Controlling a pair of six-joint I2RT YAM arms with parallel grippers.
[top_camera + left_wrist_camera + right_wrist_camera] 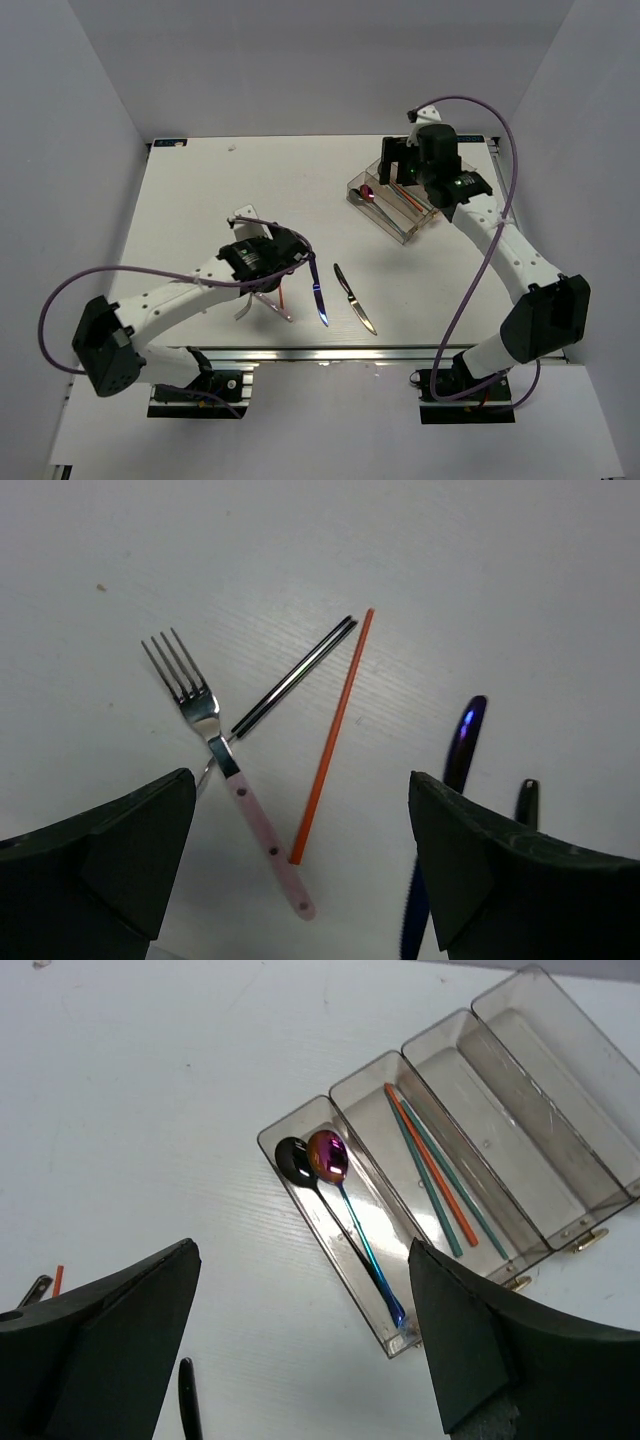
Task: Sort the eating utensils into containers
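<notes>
On the table under my open left gripper [300,815] lie a pink-handled silver fork [228,777], a pair of dark chopsticks [294,677] and an orange chopstick [331,736]. A blue knife [459,748] lies just right of them, and a darker knife [356,300] lies beside it. My right gripper [302,1270] hangs open above the smoky tray [545,1125], holding nothing. A black spoon [294,1160] and a red-purple spoon with a blue handle [350,1205] rest in the tray's end compartment. Green chopsticks [432,1192] and an orange one [437,1172] lie in the compartment beside it.
The tray [371,203] sits at the back right of the white table; two of its compartments [490,1110] show nothing inside. The left gripper [264,268] hovers near the table's front middle, the right gripper [401,168] at the tray's far side. Grey walls surround the table.
</notes>
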